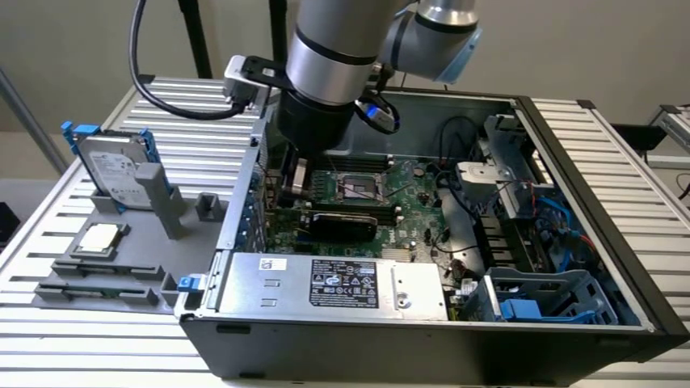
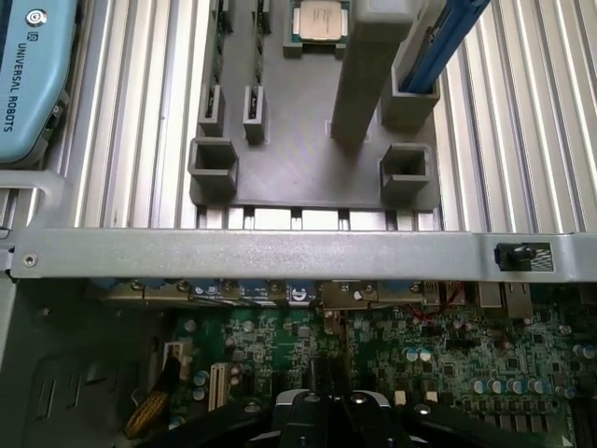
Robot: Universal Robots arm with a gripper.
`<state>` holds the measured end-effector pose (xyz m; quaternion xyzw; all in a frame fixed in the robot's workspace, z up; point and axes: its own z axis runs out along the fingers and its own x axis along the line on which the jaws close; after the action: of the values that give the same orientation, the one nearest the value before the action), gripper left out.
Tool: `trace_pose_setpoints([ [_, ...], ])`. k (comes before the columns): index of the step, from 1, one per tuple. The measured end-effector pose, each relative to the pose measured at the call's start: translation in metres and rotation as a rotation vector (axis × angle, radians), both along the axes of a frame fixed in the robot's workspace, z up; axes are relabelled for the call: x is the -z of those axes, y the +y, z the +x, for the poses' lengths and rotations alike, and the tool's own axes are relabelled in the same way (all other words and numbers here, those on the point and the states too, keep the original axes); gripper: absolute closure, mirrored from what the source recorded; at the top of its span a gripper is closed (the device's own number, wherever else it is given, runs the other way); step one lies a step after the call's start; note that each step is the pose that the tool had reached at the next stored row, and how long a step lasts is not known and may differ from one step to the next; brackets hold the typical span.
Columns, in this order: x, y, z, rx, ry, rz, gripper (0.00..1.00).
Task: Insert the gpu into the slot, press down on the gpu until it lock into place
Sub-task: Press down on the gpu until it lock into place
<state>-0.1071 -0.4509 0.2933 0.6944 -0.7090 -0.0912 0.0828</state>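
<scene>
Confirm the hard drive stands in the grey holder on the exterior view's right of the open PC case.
Wrong side: the exterior view shows the hard drive standing in the grey holder on that view's left of the open PC case.

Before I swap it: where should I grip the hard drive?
Take the hard drive by its free top end, from above, fingers on the two flat faces. It stands on end, its lower end seated in the gray holder, so lifting upward should free it.
</scene>
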Motion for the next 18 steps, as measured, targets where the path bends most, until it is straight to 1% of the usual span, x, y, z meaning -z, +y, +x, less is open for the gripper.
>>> trace_pose_setpoints([
  [3, -0.0001, 0.0, -0.0032, 0.0, 0.0043, -0.0036, 0.89],
  [5, -0.0001, 0.0002, -0.0047, 0.0, 0.0077, -0.005, 0.89],
  [14, -0.0001, 0.0006, -0.0082, 0.008, 0.0183, -0.0058, 0.89],
  [18, -0.0003, 0.0017, -0.0103, 0.012, 0.0204, -0.0058, 0.89],
])
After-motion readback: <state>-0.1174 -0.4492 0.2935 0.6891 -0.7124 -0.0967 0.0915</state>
